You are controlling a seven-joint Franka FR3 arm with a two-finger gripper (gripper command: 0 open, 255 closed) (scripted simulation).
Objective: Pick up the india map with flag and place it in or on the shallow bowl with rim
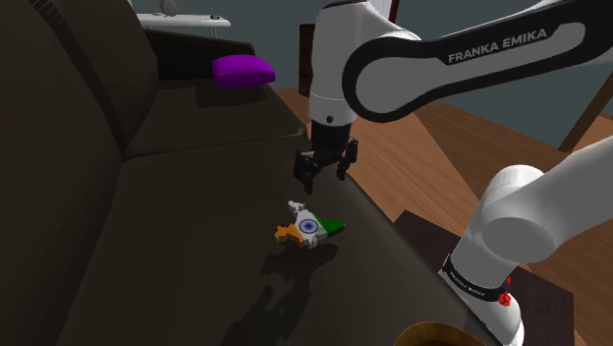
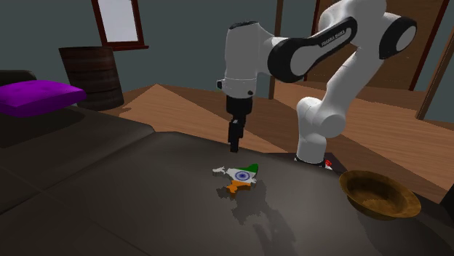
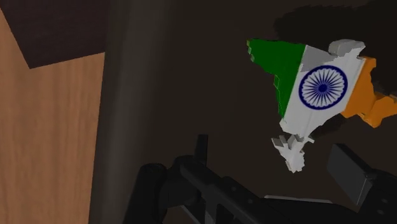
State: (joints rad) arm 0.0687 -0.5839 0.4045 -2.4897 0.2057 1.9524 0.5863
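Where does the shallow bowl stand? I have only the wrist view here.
Observer: The brown bowl sits on the same dark couch seat as the India map, toward the second exterior view's right, apart from it.
Operator: How high is the end effector?
Observer: The end effector hangs above the map with a clear gap, touching nothing.
Operator: What else lies nearby?
Observer: A purple cushion lies far off at the second exterior view's left.
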